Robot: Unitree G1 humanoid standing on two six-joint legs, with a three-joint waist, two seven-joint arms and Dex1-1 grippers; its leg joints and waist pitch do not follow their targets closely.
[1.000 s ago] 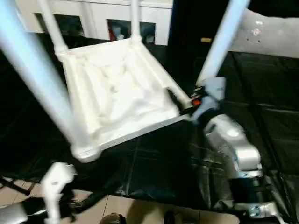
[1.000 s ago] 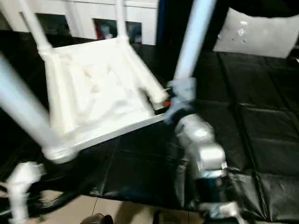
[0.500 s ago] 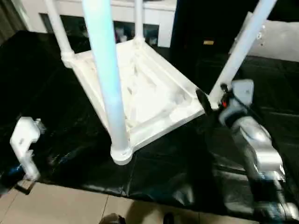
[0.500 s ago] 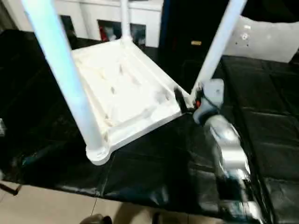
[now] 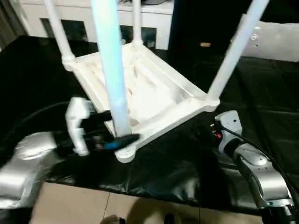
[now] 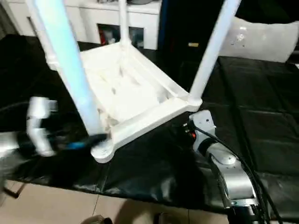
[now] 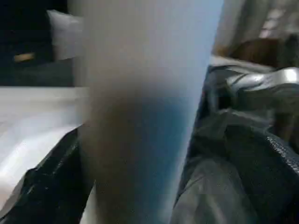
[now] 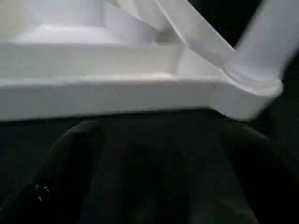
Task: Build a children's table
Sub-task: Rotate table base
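Note:
The white children's table (image 5: 149,93) lies upside down on black sheeting, its ribbed underside facing up and its legs standing up from the corner sockets. My left gripper (image 5: 113,128) is open, its black fingers either side of the base of the near leg (image 5: 110,70), which looms close in the left wrist view (image 7: 140,112). My right gripper (image 5: 205,133) is open and holds nothing, just below the near right corner socket (image 8: 247,88) and short of the right leg (image 5: 233,51).
Black sheeting (image 5: 163,163) covers the work surface and ends at a tiled floor (image 5: 93,205) near me. A white cabinet (image 5: 154,14) stands behind, and a pale cushion-like thing (image 5: 275,39) lies at the back right.
My left arm has swung in from the lower left to the near leg, and its fingers have spread. My right gripper has drawn back from the right corner. The camera has also shifted.

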